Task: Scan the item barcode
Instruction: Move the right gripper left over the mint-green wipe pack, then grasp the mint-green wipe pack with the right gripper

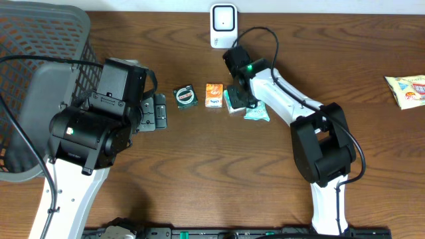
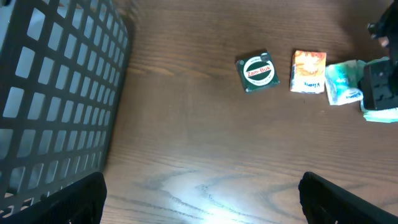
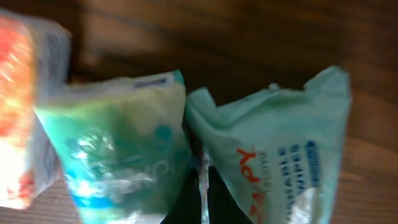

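right pincer [image 3: 200,190]: pressed together, my two dark tips meeting low in the gap between the green packet [image 3: 124,143] and the mint pouch [image 3: 280,155].
touching: my tips sit against the edges of both; i cannot tell if any film is caught between them.
green packet: just left of my tips in my wrist view, shiny and crinkled, flat on the table [image 1: 199,172].
mint pouch: just right of my tips, red and blue print on it, its edge touching the green packet.
from overhead: my right pincer hangs right over those two, hiding part of the green packet.
orange packet [image 1: 213,95]: just beside the green packet, on the side away from the pouch.
tin [image 1: 186,97]: next along the same row, near the orange packet.
scanner [image 1: 224,25]: at the table's far edge, behind the row, apart from my right pincer.
left pincer [image 2: 202,196]: spread wide, holding nothing, over bare wood beside the basket [image 1: 40,79]; the row is well apart from it.
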